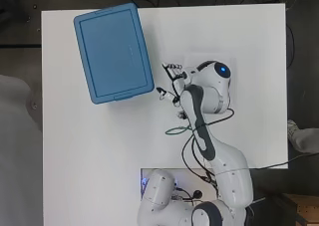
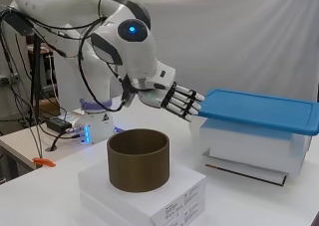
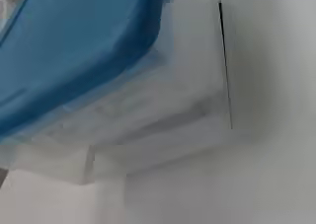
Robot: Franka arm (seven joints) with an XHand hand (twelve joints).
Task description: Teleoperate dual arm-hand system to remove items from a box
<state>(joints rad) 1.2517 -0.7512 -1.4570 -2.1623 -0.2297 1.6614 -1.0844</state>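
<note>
A clear plastic box [image 2: 251, 149] with a blue lid [image 1: 113, 52] stands on the white table [image 1: 99, 156], at the upper left in the overhead view. The lid [image 2: 261, 110] lies flat on the box. My hand [image 2: 172, 97] hovers just beside the box's near corner, fingers straight and pointing at the lid's edge, holding nothing. In the overhead view the hand [image 1: 174, 76] sits a little right of the lid. The wrist view shows the blue lid [image 3: 74, 51] and the box's clear wall [image 3: 163, 120] very close. What is inside the box is hidden.
A brown open cylinder [image 2: 138, 159] stands on a white carton [image 2: 149, 196] near the table's front in the side view. A small lit electronics box [image 2: 94, 128] and cables lie by the arm's base.
</note>
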